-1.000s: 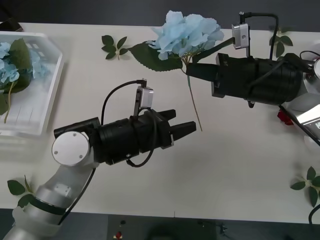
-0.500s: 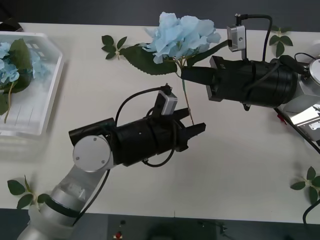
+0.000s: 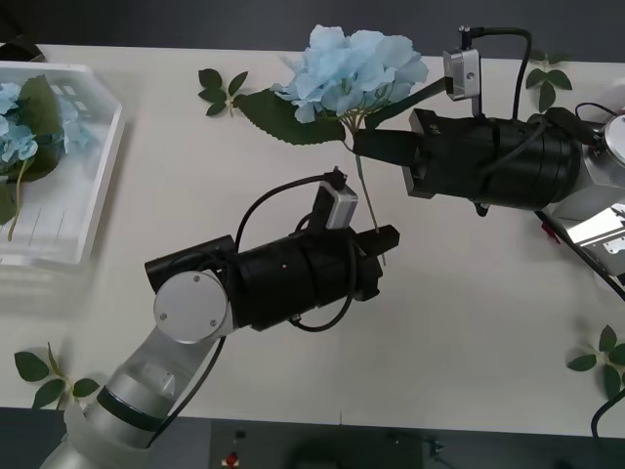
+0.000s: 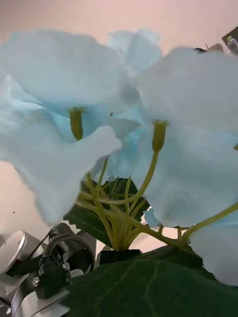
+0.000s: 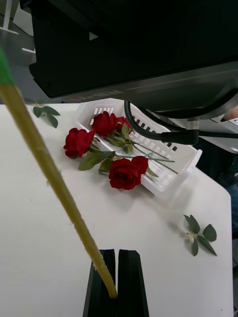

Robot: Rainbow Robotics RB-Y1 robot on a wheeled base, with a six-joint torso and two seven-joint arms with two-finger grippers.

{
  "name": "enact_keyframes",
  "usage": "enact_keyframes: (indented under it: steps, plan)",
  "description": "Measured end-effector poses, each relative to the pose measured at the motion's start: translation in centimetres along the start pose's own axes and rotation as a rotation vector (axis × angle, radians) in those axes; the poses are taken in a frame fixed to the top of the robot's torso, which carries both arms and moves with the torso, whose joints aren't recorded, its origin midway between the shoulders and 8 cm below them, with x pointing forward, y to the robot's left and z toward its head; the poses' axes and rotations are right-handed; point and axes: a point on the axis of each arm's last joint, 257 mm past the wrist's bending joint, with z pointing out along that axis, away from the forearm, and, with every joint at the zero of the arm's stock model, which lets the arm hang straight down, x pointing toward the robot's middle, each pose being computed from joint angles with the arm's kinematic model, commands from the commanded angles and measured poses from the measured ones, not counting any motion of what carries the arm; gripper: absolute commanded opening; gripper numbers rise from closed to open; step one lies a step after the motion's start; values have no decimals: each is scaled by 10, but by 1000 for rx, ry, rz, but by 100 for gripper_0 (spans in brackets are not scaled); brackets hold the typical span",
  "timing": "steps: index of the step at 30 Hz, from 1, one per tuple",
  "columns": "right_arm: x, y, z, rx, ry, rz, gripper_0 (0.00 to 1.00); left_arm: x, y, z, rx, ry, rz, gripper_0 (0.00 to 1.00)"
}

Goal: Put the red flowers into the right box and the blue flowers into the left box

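The left end effector (image 3: 383, 244), near the counter's (image 3: 469, 322) centre, is clamped shut on the lower stem of the blue flower (image 3: 354, 68). At one o'clock the right end effector (image 3: 363, 144) grips the same stem beneath the bloom. The handover probably goes best if the right lets go before the left pulls away. At nine o'clock the left box (image 3: 93, 186) holds blue flowers; the right box (image 5: 163, 163) has red flowers (image 5: 125, 172) spilling over its rim.
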Motion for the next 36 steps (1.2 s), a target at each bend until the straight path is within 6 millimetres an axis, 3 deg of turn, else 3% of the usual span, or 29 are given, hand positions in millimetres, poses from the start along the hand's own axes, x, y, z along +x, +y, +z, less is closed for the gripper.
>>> enact_keyframes:
  steps: [5, 6, 7, 8, 13, 20, 23, 27, 30, 34, 36]
  plan:
    - [-3, 3, 1, -8, -6, 4, 3, -3, 6, 0, -22, -15, -3, 0]
    - [-3, 4, 2, -9, -7, 4, 26, -4, 6, 0, -23, -17, -7, 0]
    - [-3, 4, 2, -10, -8, 6, 66, -5, 6, 0, -20, -22, -16, 0]
    - [-3, 4, 3, -11, -9, 8, 100, -7, 4, -1, -14, -30, -32, 0]
    - [-3, 6, 6, -19, -16, 17, 100, -16, 7, -14, 17, -71, -138, 0]
    - [-3, 6, 6, -19, -16, 31, 100, -32, 55, -69, 5, -55, -157, 0]
    - [-3, 6, 6, -19, -17, 32, 100, -50, 85, -105, -22, -47, -236, 0]
    - [-6, 7, 6, -24, -25, 38, 100, -80, 127, -168, -75, -53, -465, 0]
    - [-7, 8, 5, -28, -30, 41, 100, -96, 155, -219, -145, -23, -542, 0]
    - [-7, 8, 5, -27, -31, 41, 100, -106, 191, -290, -264, 37, -611, 0]
    - [-9, 5, 5, -15, -38, 41, 100, -102, 209, -325, -340, 78, -647, 0]
